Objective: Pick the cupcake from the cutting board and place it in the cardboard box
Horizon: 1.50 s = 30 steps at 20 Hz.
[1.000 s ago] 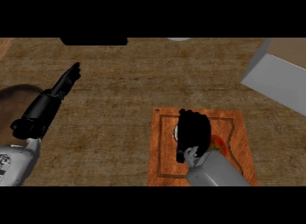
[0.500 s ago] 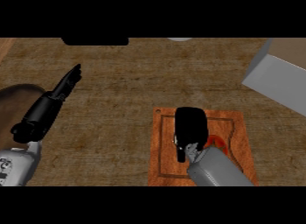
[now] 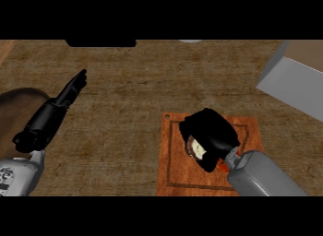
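The wooden cutting board (image 3: 174, 175) lies at the lower middle of the counter. My right hand (image 3: 208, 131) is over it, fingers curled round the cupcake (image 3: 200, 149), of which only a pale patch with a brown rim shows under the palm. The cardboard box (image 3: 297, 83) stands at the upper right, grey outside with a brown inside, well apart from the hand. My left hand (image 3: 70, 90) rests at the upper left, open with straight fingers pointing away, holding nothing.
A dark brown rounded object (image 3: 4, 115) lies at the left edge under my left forearm. A black object (image 3: 99, 43) and a small pale thing (image 3: 189, 40) sit at the counter's far edge.
My right hand has turned from pointing straight up the board to angling toward the upper left. The left hand has barely moved.
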Available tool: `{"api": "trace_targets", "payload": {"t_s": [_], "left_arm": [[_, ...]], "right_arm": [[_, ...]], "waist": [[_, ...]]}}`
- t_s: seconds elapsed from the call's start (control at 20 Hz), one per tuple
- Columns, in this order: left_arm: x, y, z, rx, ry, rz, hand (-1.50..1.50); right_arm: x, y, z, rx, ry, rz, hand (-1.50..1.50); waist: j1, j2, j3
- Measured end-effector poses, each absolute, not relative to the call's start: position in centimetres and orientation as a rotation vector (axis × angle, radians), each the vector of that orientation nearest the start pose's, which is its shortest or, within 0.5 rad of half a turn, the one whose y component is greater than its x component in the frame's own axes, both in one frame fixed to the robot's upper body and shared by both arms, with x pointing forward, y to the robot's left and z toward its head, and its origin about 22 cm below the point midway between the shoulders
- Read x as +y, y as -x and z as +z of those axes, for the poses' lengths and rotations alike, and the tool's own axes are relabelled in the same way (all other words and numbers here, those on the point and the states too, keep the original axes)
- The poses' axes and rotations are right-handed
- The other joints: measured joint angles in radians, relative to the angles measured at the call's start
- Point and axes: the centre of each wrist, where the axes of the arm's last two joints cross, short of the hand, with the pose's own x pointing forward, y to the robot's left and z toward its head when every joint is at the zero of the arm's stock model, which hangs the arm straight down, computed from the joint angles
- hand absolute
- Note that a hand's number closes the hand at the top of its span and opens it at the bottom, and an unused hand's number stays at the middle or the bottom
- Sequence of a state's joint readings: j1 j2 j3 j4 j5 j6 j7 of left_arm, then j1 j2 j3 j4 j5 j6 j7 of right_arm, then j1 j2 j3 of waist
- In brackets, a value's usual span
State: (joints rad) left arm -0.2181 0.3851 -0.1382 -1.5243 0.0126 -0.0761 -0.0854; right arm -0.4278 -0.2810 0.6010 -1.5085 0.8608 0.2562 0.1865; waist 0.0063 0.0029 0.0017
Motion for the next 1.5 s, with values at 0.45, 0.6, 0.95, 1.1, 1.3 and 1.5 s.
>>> {"api": "trace_targets", "payload": {"t_s": [0.45,0.6,0.95,1.1,1.3,1.5], "left_arm": [[27.2,-29.0,6.3,-1.746,-0.104,-0.521,0.00],[26.7,-29.1,6.4,-1.742,-0.103,-0.522,0.00],[26.8,-28.9,6.6,-1.744,-0.104,-0.527,0.00],[26.9,-29.5,7.0,-1.743,-0.101,-0.531,0.00],[26.7,-29.2,6.5,-1.743,-0.094,-0.538,0.00],[26.8,-29.0,6.7,-1.748,-0.086,-0.540,0.00]], "right_arm": [[-16.8,-28.1,12.7,-1.823,0.668,1.574,1.50],[-18.2,-28.4,15.4,-1.869,0.734,1.444,1.50],[-22.4,-29.8,20.0,-1.842,0.876,1.006,1.50],[-24.8,-31.0,21.6,-1.803,0.925,0.890,1.50],[-28.4,-33.6,22.7,-1.751,0.969,0.776,1.50],[-32.2,-35.6,23.2,-1.685,1.040,0.773,1.50]], "waist": [[-0.012,-0.005,-0.001],[-0.014,-0.006,-0.002],[-0.011,-0.006,-0.002],[-0.009,-0.003,-0.002],[0.000,-0.001,-0.002],[0.007,0.001,-0.002]]}}
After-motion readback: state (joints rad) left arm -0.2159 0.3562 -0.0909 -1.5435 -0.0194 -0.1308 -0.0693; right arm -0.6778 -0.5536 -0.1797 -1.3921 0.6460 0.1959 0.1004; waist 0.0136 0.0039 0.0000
